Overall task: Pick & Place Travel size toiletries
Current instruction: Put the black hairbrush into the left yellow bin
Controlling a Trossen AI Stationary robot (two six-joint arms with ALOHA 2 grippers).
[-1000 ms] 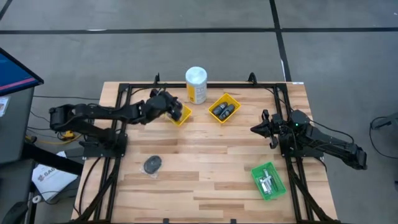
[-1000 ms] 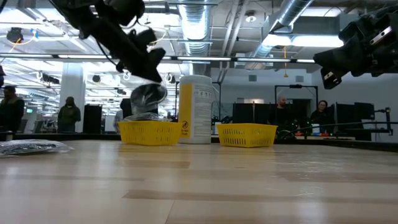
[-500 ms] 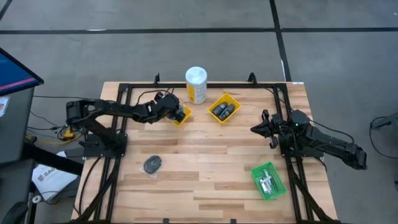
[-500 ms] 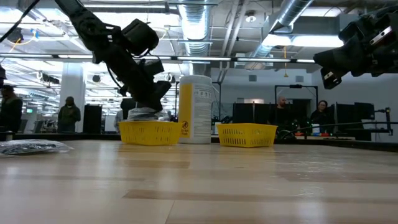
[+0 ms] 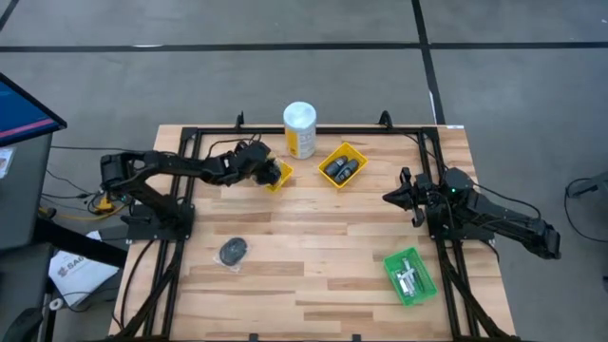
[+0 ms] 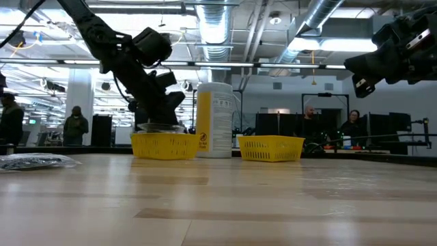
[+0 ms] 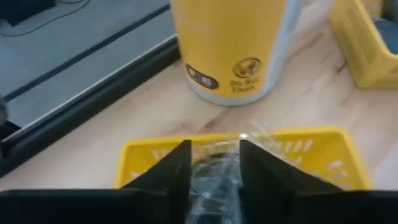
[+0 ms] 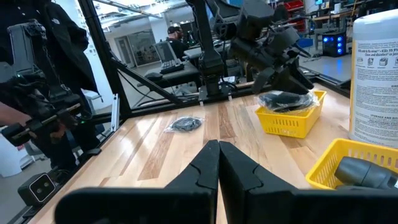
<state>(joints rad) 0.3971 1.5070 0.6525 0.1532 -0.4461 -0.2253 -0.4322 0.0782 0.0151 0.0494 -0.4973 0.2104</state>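
Observation:
My left gripper [image 5: 270,172] reaches down into the left yellow tray [image 5: 281,182], opening to let go of a dark grey disc in clear wrap [image 7: 214,167]. The disc is low in that tray, which also shows in the low view [image 6: 164,145]. A second wrapped disc [image 5: 232,251] lies flat on the table, near left. The other yellow tray [image 5: 342,165] holds dark oblong pieces. A green tray [image 5: 410,275] holds small silver pieces. My right gripper [image 5: 389,197] is shut and empty, held above the table's right side. My left gripper is letting go of the wrapped disc [image 7: 214,163] between its two fingers [image 7: 180,171]. The fingers slant down from the table's left side. The disc sits down inside the yellow tray, and its crinkled wrap [image 7: 252,132] stands up past the fingertips.
The tall yellow canister with a white cap [image 5: 299,129] stands just beyond the two yellow trays. A black frame rail [image 5: 313,131] runs along the far edge. Bare wood lies at the table's middle and near side. People show in the room beyond.
My left gripper has gone down with the wrapped disc. The disc hung above the left yellow tray's rim a second ago and is now low inside the tray. My right arm has kept still.

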